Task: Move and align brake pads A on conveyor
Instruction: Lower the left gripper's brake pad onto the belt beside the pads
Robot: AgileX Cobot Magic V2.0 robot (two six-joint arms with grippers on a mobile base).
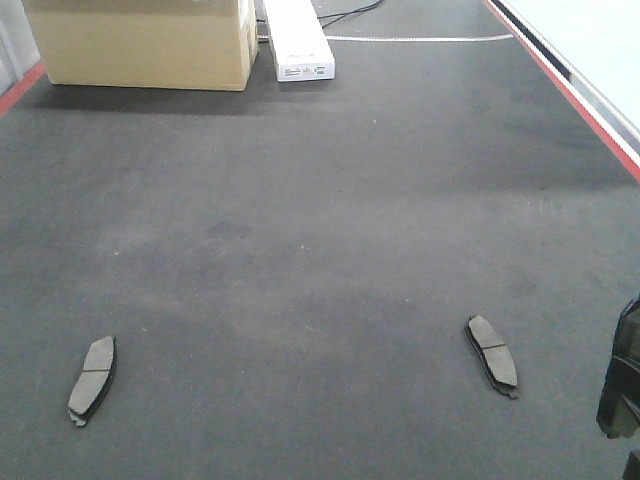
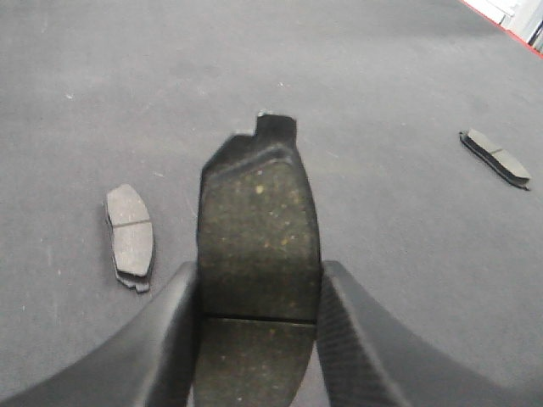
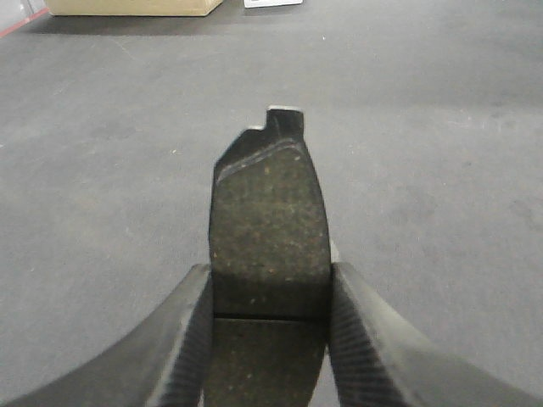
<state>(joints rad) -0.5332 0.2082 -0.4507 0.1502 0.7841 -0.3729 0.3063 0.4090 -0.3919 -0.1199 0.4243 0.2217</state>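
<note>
Two brake pads A lie flat on the dark-grey conveyor (image 1: 320,230), one at the near left (image 1: 92,378) and one at the near right (image 1: 492,354). Both also show in the left wrist view, one pad (image 2: 130,236) to the left and the other pad (image 2: 497,158) at the far right. My left gripper (image 2: 259,292) is shut on a third pad (image 2: 257,220), held above the belt with its tab pointing away. My right gripper (image 3: 270,297) is shut on another pad (image 3: 269,225) in the same way. A dark part of my right arm (image 1: 620,385) shows at the front view's right edge.
A cardboard box (image 1: 150,40) and a long white box (image 1: 298,40) stand at the far end of the belt. A red strip (image 1: 570,95) runs along the right edge, and another red strip (image 1: 20,88) shows at the far left.
</note>
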